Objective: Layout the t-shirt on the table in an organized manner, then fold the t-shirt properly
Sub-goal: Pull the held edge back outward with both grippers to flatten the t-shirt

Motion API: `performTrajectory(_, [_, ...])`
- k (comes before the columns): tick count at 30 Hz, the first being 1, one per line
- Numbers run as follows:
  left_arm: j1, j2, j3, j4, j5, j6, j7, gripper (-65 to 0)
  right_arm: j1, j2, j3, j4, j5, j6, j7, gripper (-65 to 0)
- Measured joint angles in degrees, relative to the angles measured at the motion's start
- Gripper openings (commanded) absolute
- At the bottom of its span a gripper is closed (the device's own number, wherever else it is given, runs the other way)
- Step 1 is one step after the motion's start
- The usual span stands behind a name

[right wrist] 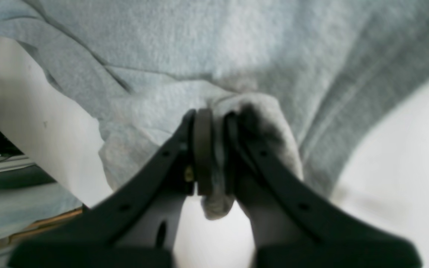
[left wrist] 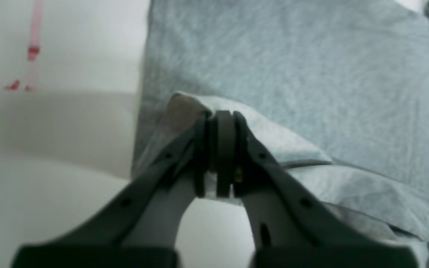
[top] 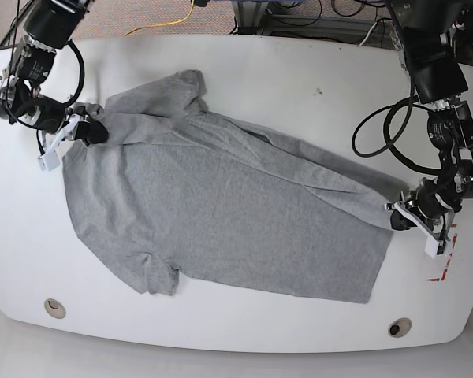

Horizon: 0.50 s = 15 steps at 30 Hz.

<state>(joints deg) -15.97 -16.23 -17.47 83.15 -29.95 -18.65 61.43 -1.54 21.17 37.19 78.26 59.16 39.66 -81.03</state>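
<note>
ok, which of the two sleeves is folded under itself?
The near-edge sleeve of the t-shirt, above the table's grommet; the far sleeve lies spread out.

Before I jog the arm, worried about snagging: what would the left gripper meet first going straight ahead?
The left gripper, shut on the t-shirt, points across it: more grey fabric comes first, though depth is unclear.

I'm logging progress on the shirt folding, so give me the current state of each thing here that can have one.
t-shirt: being folded, its far side brought over in a long strip, some wrinkles, pinched at two opposite edges.
left pincer: shut on the t-shirt's edge.
right pincer: shut on a bunched bit of the t-shirt.
table: white top, shirt lying on it, red tape marks near the left arm.
</note>
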Motion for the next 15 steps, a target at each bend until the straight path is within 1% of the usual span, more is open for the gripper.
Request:
performTrajectory(5, [-0.02,0.0,-0.02,-0.35,-0.09,-0.02,-0.7,-65.0,0.5,0.02,-0.33,0.0,-0.55,0.02,2.43,-60.7])
performTrajectory(7, [0.04,0.0,0.04,-0.35,-0.13,-0.04,-1.92,-65.0,0.55,0.2,-0.17,0.0,-0.96,0.0,2.58,-56.0])
performTrajectory(8, [0.07,0.0,0.09,-0.35,-0.5,-0.04,-3.19,-65.0,0.63,0.28,-0.07,-0.02,-1.09,0.0,2.6,-52.2])
performTrajectory(9, [0.09,-0.11,0.07,-0.35,-0.5,-0.04,-3.45,-65.0,0.81,0.28,-0.07,-0.02,-1.22,0.0,2.6,-46.9])
performTrajectory(10, [0.11,-0.48,0.11,-0.35,-0.48,-0.07,-4.0,-65.0,0.96,0.28,-0.07,-0.02,-1.49,0.02,2.71,-43.8])
performTrajectory(11, [0.11,-0.92,0.17,-0.35,-0.48,-0.07,-4.07,-65.0,1.27,0.26,-0.07,-0.02,-1.66,0.0,2.84,-37.3])
performTrajectory(15, [0.42,-2.69,-0.11,-0.35,-0.37,-0.02,-4.11,-65.0,1.79,0.26,0.11,0.07,-3.45,0.02,3.54,-20.3])
